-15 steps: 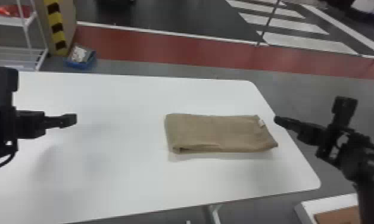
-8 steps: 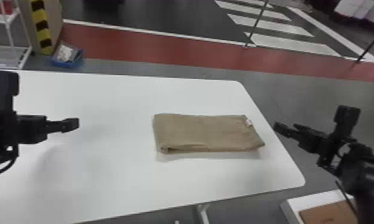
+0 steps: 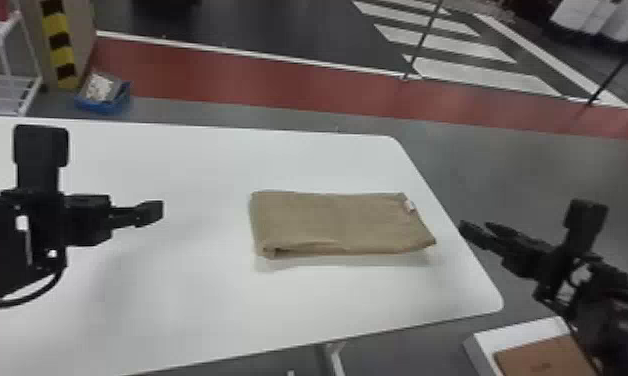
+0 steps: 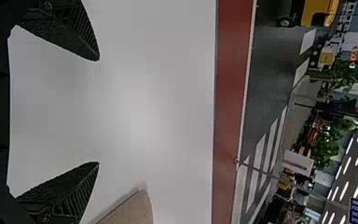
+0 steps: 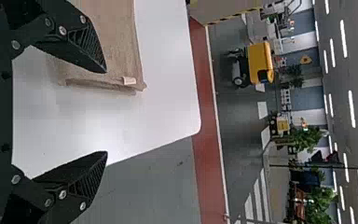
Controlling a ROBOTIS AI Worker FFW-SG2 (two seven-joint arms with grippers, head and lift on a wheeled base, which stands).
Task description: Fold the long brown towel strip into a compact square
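Note:
The brown towel (image 3: 338, 222) lies flat on the white table as a folded rectangle, a small white tag at its far right corner. Left of it, over the table, is my left gripper (image 3: 150, 213); my right gripper (image 3: 470, 232) is beyond the towel's right end, by the table's right edge. In the left wrist view the left gripper (image 4: 98, 112) is open with nothing between its fingers, and a corner of the towel (image 4: 130, 210) shows. In the right wrist view the right gripper (image 5: 106, 112) is open too, beside the tagged end of the towel (image 5: 116, 42).
The white table (image 3: 203, 310) has bare surface around the towel. An open box with brown contents (image 3: 543, 355) stands low at the front right, below the right arm. A blue bin (image 3: 103, 97) and a white rack (image 3: 8, 60) are on the floor behind at the left.
The towel and table have shifted left in the head view, along with the background. The right gripper now stands a little farther from the towel's right end; the towel's shape is unchanged.

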